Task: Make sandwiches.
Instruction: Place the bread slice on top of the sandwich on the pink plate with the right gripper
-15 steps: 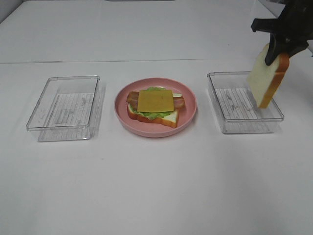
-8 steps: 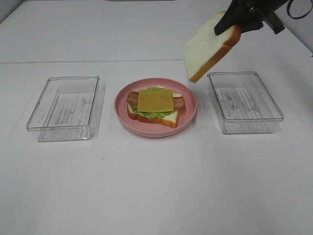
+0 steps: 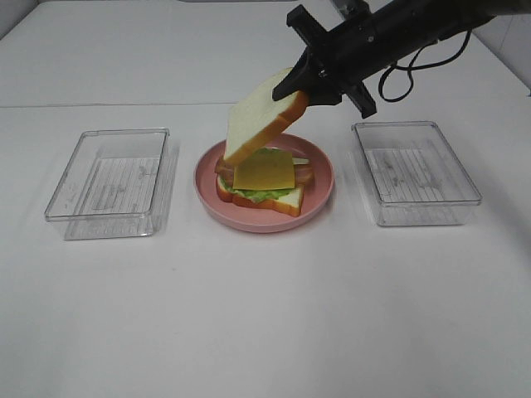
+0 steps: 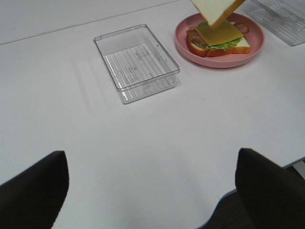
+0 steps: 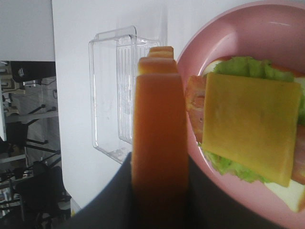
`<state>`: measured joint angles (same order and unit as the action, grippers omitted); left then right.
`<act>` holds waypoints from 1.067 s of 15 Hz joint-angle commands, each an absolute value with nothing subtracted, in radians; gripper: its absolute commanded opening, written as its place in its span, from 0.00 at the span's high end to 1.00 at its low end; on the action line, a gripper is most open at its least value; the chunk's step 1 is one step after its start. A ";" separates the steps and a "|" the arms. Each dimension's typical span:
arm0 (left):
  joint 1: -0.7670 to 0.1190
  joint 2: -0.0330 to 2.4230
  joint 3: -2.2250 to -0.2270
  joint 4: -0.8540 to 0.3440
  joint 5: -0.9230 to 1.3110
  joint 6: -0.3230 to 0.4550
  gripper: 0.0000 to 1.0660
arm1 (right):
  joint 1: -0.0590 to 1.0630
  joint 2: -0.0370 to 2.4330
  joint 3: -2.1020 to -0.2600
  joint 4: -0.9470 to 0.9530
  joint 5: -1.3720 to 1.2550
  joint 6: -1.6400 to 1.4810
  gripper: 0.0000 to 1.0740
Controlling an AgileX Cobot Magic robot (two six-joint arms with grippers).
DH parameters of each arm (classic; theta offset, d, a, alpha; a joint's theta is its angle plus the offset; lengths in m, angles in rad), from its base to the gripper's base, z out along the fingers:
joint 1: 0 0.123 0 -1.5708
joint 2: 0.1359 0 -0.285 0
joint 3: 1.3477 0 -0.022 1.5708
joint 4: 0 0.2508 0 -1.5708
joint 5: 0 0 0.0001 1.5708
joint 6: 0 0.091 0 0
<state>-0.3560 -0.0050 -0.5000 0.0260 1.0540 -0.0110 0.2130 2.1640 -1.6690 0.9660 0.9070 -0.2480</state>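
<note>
On the pink plate (image 3: 324,192) lies the sandwich stack (image 3: 264,172): a bread slice below, then lettuce, bacon and a yellow cheese square (image 5: 250,124) on top. A second bread slice (image 3: 259,124) hangs tilted over the plate's far left part, its low edge close above the stack. My right gripper (image 3: 300,89) is shut on its orange-brown crust (image 5: 159,143), reaching in from the right. In the left wrist view my left gripper (image 4: 152,191) stands open over bare table, its dark fingers (image 4: 33,191) far apart, well short of the plate (image 4: 257,45).
One clear plastic container (image 3: 112,178) stands left of the plate and another (image 3: 415,170) right of it. The left container (image 4: 138,62) also shows in the left wrist view. The right arm and its cable cross above the right container.
The right arm has carried the bread slice from over the right container leftward, to just above the stack on the plate. The left gripper has stayed open.
</note>
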 commanded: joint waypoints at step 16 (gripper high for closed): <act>-0.356 -0.027 -0.497 0.026 1.044 -0.012 0.16 | 0.224 2.313 -1.663 0.933 0.885 -0.223 0.74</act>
